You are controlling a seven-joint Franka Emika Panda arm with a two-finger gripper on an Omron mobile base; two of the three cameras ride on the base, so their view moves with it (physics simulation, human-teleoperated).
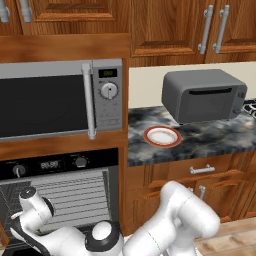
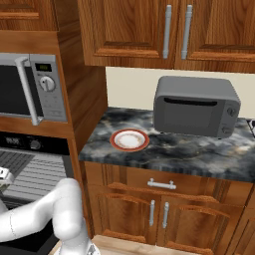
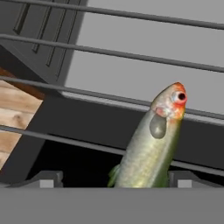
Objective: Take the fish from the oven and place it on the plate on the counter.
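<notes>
The fish, silver-green with a red-orange snout, lies on the wire rack inside the oven; its head points away from the hand. My gripper is open. Its fingertips stand wide on either side of the fish's tail end, clear of it. In the left base view the arm reaches low to the left, into the open oven. The plate, white with a red-orange rim, sits empty on the marbled counter, to the right of the oven column.
A silver microwave sits above the oven. A grey toaster oven stands on the counter behind the plate. Wooden drawers run under the counter and wall cabinets hang above.
</notes>
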